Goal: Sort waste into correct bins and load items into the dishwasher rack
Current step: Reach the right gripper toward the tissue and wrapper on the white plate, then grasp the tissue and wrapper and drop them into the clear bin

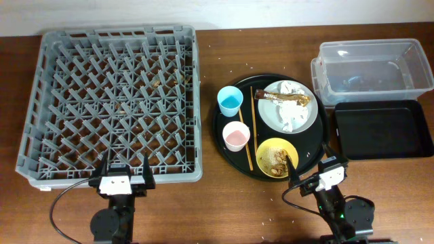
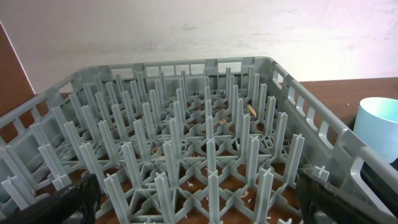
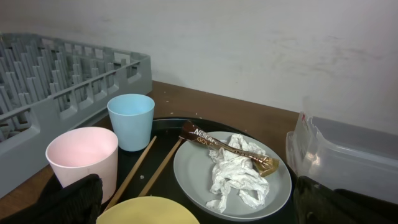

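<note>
Now both my hands sit wide open. Just ahead of my left gripper (image 1: 126,171) stands the grey dishwasher rack (image 1: 115,102). Ahead of my right gripper (image 1: 312,169) lies the yellow bowl (image 1: 274,154), then the plate (image 1: 270,116) holding napkins (image 1: 291,120) and wrapper stick (image 1: 281,98).

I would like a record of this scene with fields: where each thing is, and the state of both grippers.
rack: dishwasher rack, far left, no dishes in it
middle: round tray holds blue cup, pink cup, chopsticks, plate, yellow bowl
waste: napkins and wrapper stick on the plate
bins: clear tub behind flat black tray, far right
grippers: left gripper and right gripper open, holding nothing
</note>
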